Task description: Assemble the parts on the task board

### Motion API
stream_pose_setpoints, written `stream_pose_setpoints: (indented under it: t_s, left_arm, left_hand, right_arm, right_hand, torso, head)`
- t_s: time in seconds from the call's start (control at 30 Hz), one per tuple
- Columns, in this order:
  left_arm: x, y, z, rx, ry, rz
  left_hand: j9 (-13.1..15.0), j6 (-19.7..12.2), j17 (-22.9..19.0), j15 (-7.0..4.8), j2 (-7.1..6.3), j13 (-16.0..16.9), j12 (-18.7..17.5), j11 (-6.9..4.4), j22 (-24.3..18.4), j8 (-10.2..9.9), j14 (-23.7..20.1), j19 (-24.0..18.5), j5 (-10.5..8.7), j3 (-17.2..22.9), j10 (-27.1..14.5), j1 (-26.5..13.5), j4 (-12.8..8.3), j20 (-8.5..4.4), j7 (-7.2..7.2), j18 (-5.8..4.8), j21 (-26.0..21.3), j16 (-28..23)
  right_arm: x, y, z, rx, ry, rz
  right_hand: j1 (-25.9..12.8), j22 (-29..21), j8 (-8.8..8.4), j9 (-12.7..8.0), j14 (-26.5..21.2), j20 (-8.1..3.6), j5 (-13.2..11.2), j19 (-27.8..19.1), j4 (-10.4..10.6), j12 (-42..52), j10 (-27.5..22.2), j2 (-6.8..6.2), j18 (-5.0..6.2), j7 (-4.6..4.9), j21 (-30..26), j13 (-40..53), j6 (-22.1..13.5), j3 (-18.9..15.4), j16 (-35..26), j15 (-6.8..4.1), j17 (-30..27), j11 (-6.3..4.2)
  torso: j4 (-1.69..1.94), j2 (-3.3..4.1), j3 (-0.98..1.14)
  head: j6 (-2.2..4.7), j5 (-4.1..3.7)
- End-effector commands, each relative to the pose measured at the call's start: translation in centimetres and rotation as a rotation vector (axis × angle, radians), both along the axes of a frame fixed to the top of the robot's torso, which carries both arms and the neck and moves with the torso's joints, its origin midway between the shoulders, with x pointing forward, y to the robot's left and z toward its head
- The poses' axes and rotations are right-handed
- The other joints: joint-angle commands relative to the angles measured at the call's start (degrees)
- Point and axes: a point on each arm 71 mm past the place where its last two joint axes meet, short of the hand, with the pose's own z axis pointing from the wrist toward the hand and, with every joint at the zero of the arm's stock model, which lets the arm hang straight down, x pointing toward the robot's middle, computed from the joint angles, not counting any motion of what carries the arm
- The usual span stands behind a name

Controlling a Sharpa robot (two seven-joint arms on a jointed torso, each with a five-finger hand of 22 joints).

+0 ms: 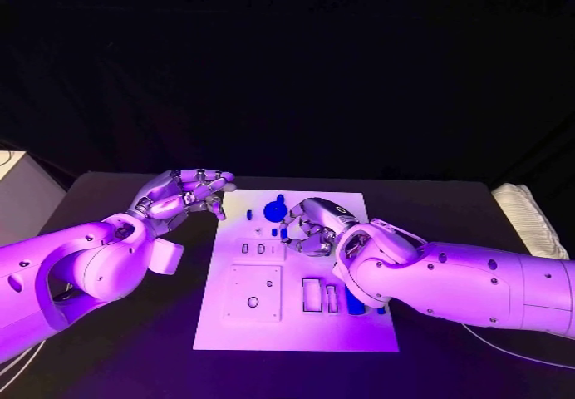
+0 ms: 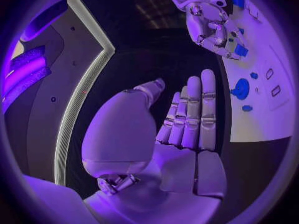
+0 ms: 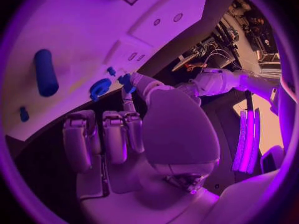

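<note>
Small blue part (image 3: 126, 79) pinched by right robot hand (image 1: 314, 226); left robot hand (image 1: 182, 194) spread, empty.

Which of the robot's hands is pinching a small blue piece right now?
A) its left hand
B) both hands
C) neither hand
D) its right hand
D: the right hand pinches a small blue piece between its fingertips just over the task board, near the round blue part, while the left hand is flat with straight fingers and holds nothing.
</note>
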Motion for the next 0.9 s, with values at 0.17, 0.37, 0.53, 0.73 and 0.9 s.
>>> stream_pose_setpoints:
  t_s: [0.17, 0.37, 0.53, 0.73, 0.9]
  left_arm:
    - [-0.1, -0.2, 0.0, 0.010, -0.004, -0.027]
    - [-0.1, -0.2, 0.0, 0.012, -0.003, -0.027]
    - [-0.1, -0.2, 0.0, 0.015, -0.003, -0.029]
    - [-0.1, -0.3, 0.0, 0.016, -0.002, -0.031]
    - [-0.1, -0.3, 0.0, 0.016, 0.000, -0.033]
  left_hand:
    - [0.1, -0.3, -0.1, -0.03, 0.33, 0.1, 0.4, 0.13, 0.1, 0.1, -0.2, -0.4, -0.29, 0.4, -0.3, -0.1, 0.0, -0.01, 1.01, 0.31, 0.4, 0.3]
    - [0.1, -0.3, -0.1, -0.03, 0.33, 0.1, 0.4, 0.13, 0.1, 0.1, -0.2, -0.4, -0.29, 0.4, -0.3, -0.1, 0.0, -0.01, 1.01, 0.31, 0.4, 0.3]
    - [0.1, -0.3, -0.1, -0.04, 0.32, 0.1, 0.4, 0.13, 0.1, 0.1, -0.2, -0.4, -0.29, 0.4, -0.3, -0.2, 0.0, -0.01, 1.01, 0.32, 0.5, 0.3]
    - [0.1, -0.3, -0.1, -0.04, 0.32, 0.1, 0.4, 0.13, 0.1, 0.1, -0.2, -0.4, -0.29, 0.4, -0.3, -0.2, 0.0, -0.01, 1.01, 0.32, 0.5, 0.3]
    - [0.1, -0.3, -0.1, -0.04, 0.32, 0.1, 0.4, 0.13, 0.1, 0.1, -0.2, -0.4, -0.29, 0.4, -0.3, -0.2, 0.0, -0.01, 1.01, 0.32, 0.5, 0.3]
  right_arm:
    - [-0.4, 1.8, -0.6, -0.049, -0.034, -0.016]
    - [-0.3, 2.6, -0.8, -0.059, -0.039, -0.013]
    - [-0.2, 3.1, -1.1, -0.068, -0.040, -0.010]
    - [-0.3, 3.7, -1.7, -0.078, -0.028, -0.001]
    - [-0.3, 3.9, -2.1, -0.091, -0.019, 0.001]
  right_hand:
    - [-1.5, 14.2, 0.75, 0.9, 6.1, -0.30, 0.2, 5.5, 0.0, 0.2, 4.8, -0.15, -0.56, -0.19, 0.0, 13.7, 0.2, 0.2, 0.3, -0.31, 15.1, -0.32]
    - [-1.9, 14.2, 0.89, 0.9, 6.1, -0.30, 0.0, 5.5, 0.1, 0.3, 4.8, -0.31, -0.57, -0.23, 0.0, 13.7, 0.1, 0.2, 0.3, -0.32, 15.1, -0.34]
    - [-2.1, 14.1, 0.98, 1.0, 6.1, -0.30, 0.0, 5.4, 0.1, 0.2, 4.8, -0.42, -0.55, -0.24, -0.1, 13.7, 0.1, 0.1, 0.3, -0.33, 15.1, -0.35]
    - [-2.4, 14.1, 1.09, 1.0, 6.1, -0.31, -0.1, 5.4, 0.1, 0.2, 4.8, -0.57, -0.54, -0.27, -0.1, 13.7, 0.1, 0.1, 0.3, -0.34, 15.1, -0.36]
    - [-2.6, 14.1, 1.15, 1.0, 6.1, -0.31, -0.2, 5.4, 0.2, 0.2, 4.8, -0.64, -0.53, -0.28, -0.1, 13.7, 0.1, 0.1, 0.3, -0.35, 15.1, -0.37]
  torso:
    - [-0.05, 0.01, 0.10]
    - [0.06, 0.02, 0.10]
    - [0.02, 0.01, 0.12]
    - [0.02, -0.03, 0.14]
    - [0.04, -0.03, 0.13]
  head:
    - [-0.49, 0.24]
    - [-0.62, 0.33]
    - [-0.67, 0.50]
    - [-0.79, 0.51]
    - [-0.94, 0.57]
